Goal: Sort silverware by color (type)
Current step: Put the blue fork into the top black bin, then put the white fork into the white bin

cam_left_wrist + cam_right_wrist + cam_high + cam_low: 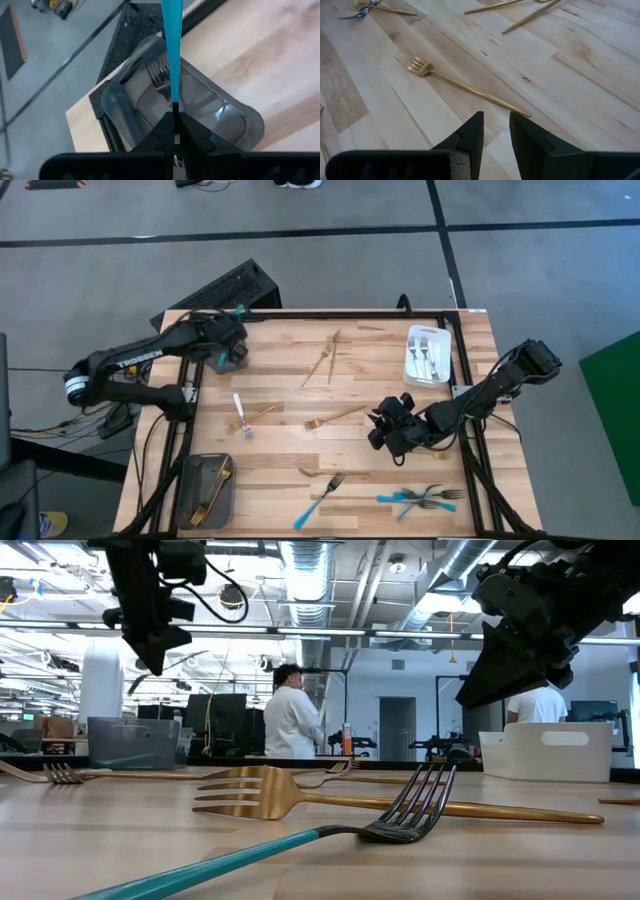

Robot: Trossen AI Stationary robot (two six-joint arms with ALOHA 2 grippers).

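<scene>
The left gripper (232, 352) hangs over the far left corner of the wooden table (380, 370). Its fingers (167, 131) are pressed together on the handle of a blue-handled utensil (171, 50), and it holds this above a clear grey tray (200, 107) that sits at that corner. Something silver already lies inside that tray, but it is too hard to tell what. The right gripper (392, 428) hovers above the table, nearer the right edge and a bit toward the near edge. Its two fingers (470, 135) are a little apart and hold nothing. A gold fork (465, 86) lies on the wood just past them. Two more gold pieces (325, 360) lie crossed near the middle of the far edge. A silver piece and a gold piece (245, 417) lie together toward the left side. A white tray (428, 355) near the far right corner has silver forks in it. A dark grey tray (208, 490) at the near left corner has gold pieces in it. A blue-handled fork (318, 502) lies by the near edge, and a small pile of blue-handled forks (420, 498) lies near the near right corner. In the room behind the table a person (292, 720) in a white top stands with their back turned.
</scene>
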